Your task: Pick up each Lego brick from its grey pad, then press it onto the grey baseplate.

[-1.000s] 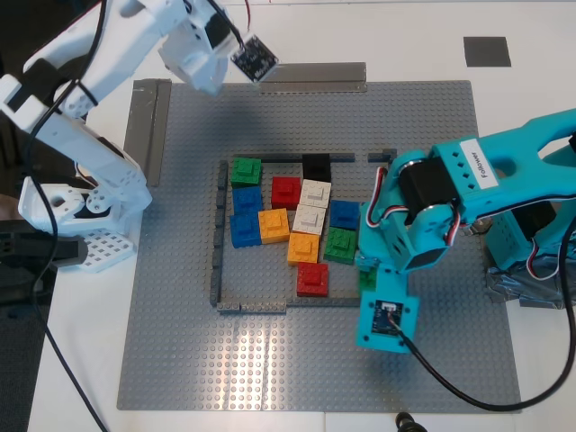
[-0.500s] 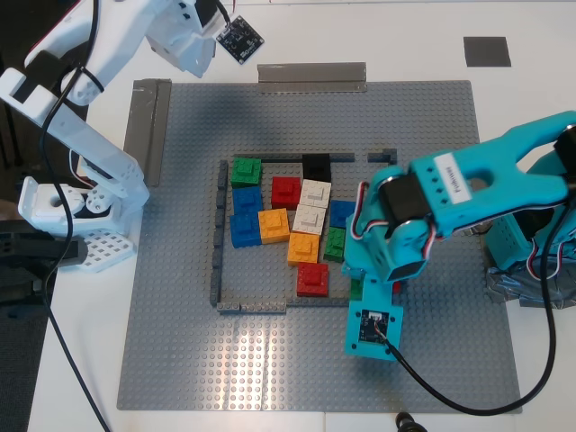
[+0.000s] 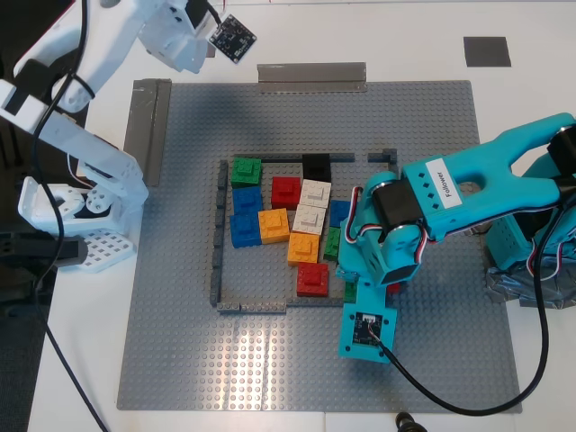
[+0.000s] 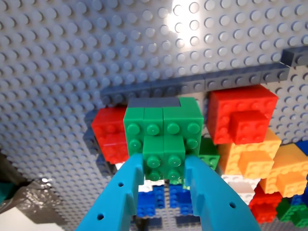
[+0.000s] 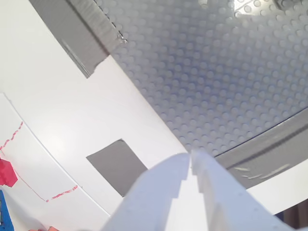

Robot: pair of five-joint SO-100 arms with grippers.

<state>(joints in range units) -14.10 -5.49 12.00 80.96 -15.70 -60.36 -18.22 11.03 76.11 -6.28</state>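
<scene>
We are gripping a bright green studded Lego brick (image 4: pixel 163 144) in our first tool (image 4: pixel 163 180), right of centre in the exterior view, over the large grey studded baseplate (image 3: pixel 180 342), whose dark frame holds coloured bricks (image 3: pixel 286 225); our second tool (image 5: pixel 191 166), jaws together and empty, is hovering at upper left.

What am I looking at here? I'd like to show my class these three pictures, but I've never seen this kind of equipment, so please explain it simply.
These are two small robot arms working over a large grey baseplate with studs. One picture looks down from above; the other two come from cameras mounted on each arm's gripper. My first gripper, on the turquoise arm, is shut on a green Lego brick, seen close up. My second gripper, on the white arm, is shut and empty, above the white table near a dark grey pad. Red, orange, blue, white and green bricks sit on the baseplate inside a low dark frame.
</scene>
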